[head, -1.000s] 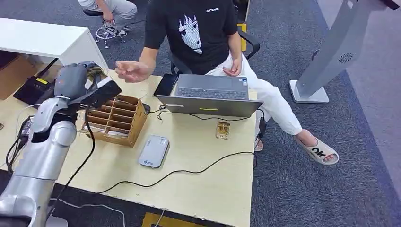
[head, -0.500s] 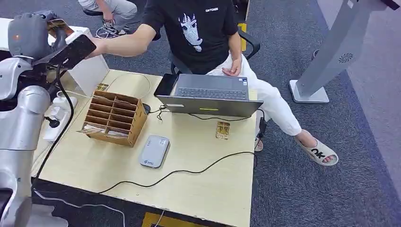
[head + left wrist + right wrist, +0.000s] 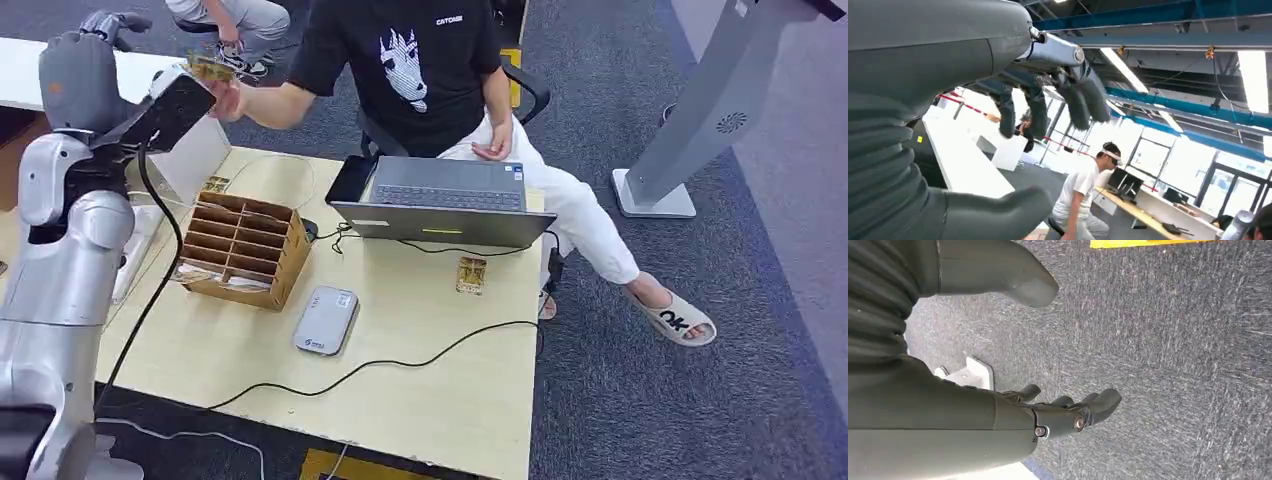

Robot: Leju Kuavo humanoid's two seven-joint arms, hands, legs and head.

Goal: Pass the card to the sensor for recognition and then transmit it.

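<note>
Looking at the head view, the whole thing turns on the gap between the left hand (image 3: pixel 82 68) and the card (image 3: pixel 210 68). The card sits at 3 o'clock from that hand, just past the black camera box on the wrist, with its long axis running roughly 9 to 3. It's pinched in the person's hand (image 3: pixel 233 97), which comes in from 3 o'clock.

In the left wrist view the fingers (image 3: pixel 1079 102) are spread away from the thumb with nothing between them, so I'd call that hand empty. The card looks like it belongs to the person now.

The right hand (image 3: pixel 1063 416) hangs down over the carpet, loosely apart and holding nothing. It's well away from everything, so the left one is the nearer by far.

My guess is that the handover part is basically done and the next move is pulling the arm back toward 6 o'clock. Room-wise, the cardboard organizer (image 3: pixel 240 250) and the grey sensor (image 3: pixel 326 320) sit down on the table (image 3: pixel 450 400) at 5 o'clock, well below the raised arm. The white desk edge at 9 o'clock is the close thing to mind.
</note>
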